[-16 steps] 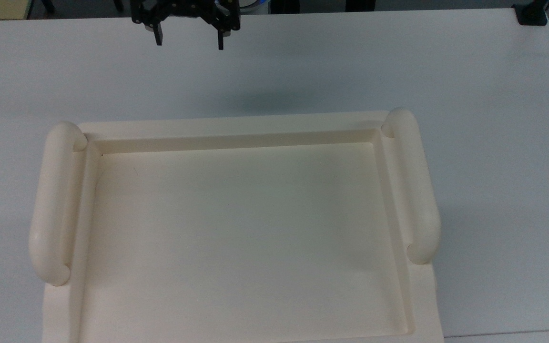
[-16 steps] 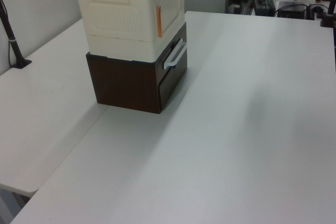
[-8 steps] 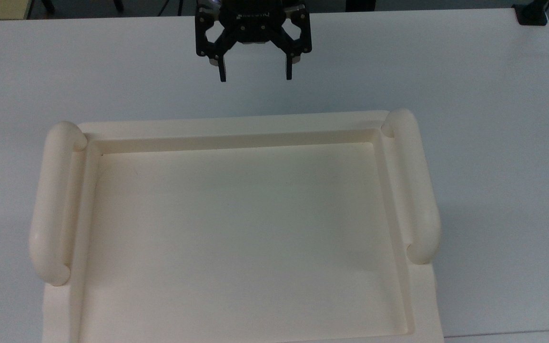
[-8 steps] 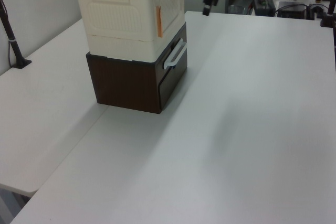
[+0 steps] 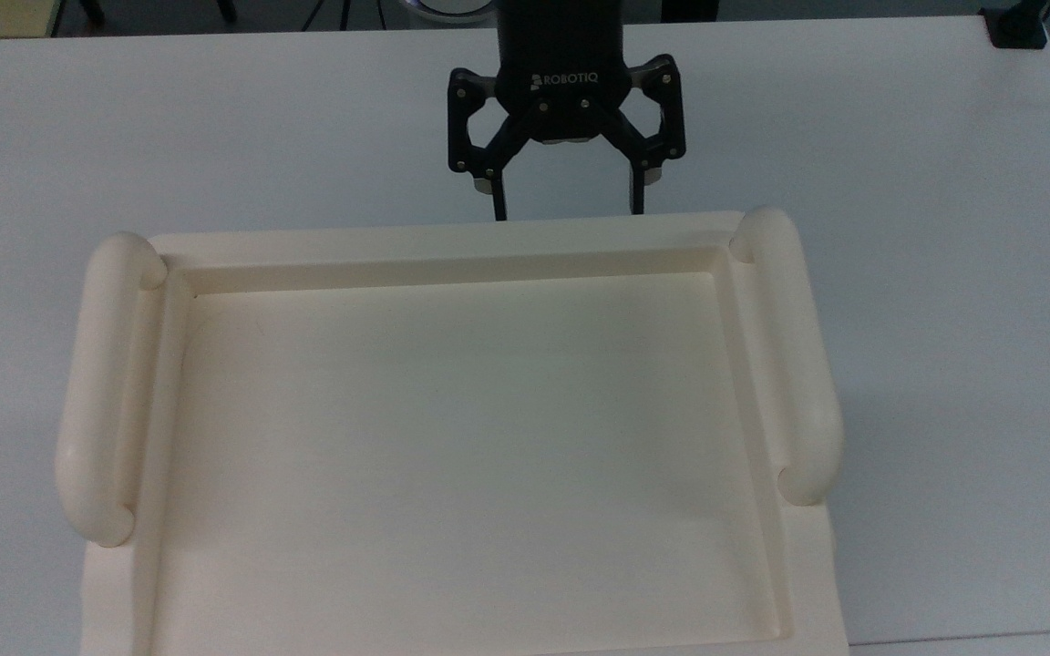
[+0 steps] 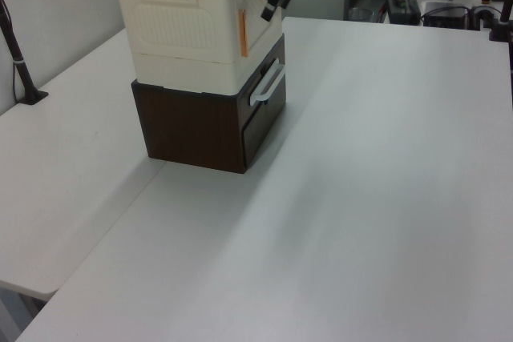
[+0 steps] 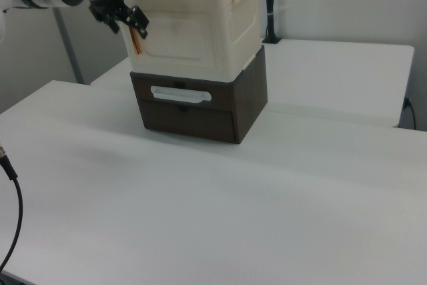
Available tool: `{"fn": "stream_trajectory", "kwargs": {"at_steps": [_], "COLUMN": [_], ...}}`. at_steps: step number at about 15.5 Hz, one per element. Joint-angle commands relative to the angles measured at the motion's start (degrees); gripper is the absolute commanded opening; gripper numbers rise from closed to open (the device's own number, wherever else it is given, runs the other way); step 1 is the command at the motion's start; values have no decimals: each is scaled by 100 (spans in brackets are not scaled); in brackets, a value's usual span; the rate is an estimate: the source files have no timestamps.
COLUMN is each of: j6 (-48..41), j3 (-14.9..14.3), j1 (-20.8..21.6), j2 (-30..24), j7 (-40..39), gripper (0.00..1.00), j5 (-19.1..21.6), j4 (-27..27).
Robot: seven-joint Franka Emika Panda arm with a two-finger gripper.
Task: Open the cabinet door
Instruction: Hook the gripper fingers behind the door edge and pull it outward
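The end effector (image 5: 567,214) hangs with fingers spread, empty, just in front of the cabinet door (image 7: 183,39). That door sits closed on the cream cabinet (image 6: 180,26), atop a brown drawer unit (image 7: 200,105) on the desk (image 6: 361,198).

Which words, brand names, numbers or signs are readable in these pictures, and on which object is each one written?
"ROBOTIQ": white letters on the black body of the tool, read in the top view.
I find no readable text on the cream cabinet, the dark brown drawer unit below it, or the white table.
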Motion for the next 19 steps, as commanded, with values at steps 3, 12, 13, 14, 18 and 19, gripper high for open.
{"fn": "stream_trajectory", "kwargs": {"at_steps": [3,12,13,14,18,19], "j6": [668,1063,1063,1063,1072,1072], "j3": [-70,-61,-61,-61,-61,-70], "j1": [273,423,423,423,414,414], "j2": [185,405,405,405,405,405], "j7": [142,151,151,151,151,151], "gripper": [100,76,70,65,53,50], "j5": [-351,-1081,-1081,-1090,-1090,-1090], "j4": [145,75,75,66,31,31]}}
